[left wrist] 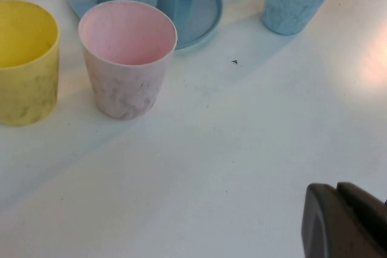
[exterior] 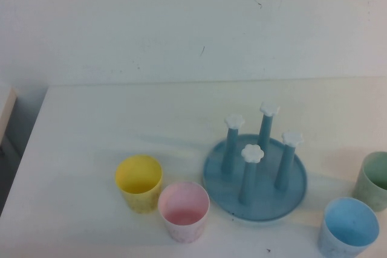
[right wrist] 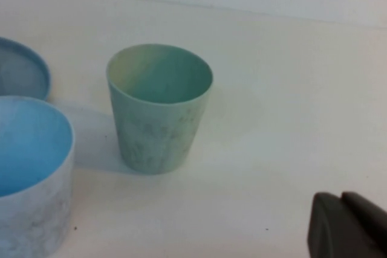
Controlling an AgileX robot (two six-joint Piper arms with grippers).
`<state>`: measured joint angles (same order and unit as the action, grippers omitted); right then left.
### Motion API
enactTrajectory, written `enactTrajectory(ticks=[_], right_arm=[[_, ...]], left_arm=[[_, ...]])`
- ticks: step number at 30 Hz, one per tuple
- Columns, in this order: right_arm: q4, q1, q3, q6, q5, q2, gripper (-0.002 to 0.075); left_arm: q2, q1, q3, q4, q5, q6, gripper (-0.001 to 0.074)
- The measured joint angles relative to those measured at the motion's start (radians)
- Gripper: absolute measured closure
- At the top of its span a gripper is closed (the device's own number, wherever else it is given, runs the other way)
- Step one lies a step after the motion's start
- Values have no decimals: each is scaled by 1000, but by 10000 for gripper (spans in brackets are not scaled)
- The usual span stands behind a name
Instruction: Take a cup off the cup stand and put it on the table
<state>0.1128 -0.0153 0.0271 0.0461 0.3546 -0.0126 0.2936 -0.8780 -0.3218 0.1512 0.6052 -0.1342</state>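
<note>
The pale pink cup [exterior: 184, 211] stands upright on the white table [exterior: 91, 125], just left of the blue cup stand [exterior: 254, 180]; the left wrist view shows the cup [left wrist: 127, 58] free of any grip. All four white-capped pegs [exterior: 252, 153] of the stand are bare. My left gripper [left wrist: 338, 194] is shut and empty, low over bare table well short of the pink cup. My right gripper [right wrist: 341, 200] is shut and empty too, near the green cup [right wrist: 158, 107]. Neither gripper shows in the high view.
A yellow cup [exterior: 139, 182] stands left of the pink one. A light blue cup [exterior: 349, 228] and a green cup [exterior: 375, 180] stand right of the stand. The table's left edge [exterior: 27, 143] drops off beside a tan object.
</note>
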Motion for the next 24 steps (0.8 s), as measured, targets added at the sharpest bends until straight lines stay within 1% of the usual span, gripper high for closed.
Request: enactTrajectory(ticks=[5,24], right_arm=[[-2,13,0,3,0,0,727],[-2,13,0,3,0,0,727]], left_arm=[[0,0,0,0,0,0,737],[0,0,0,0,2,0,737]])
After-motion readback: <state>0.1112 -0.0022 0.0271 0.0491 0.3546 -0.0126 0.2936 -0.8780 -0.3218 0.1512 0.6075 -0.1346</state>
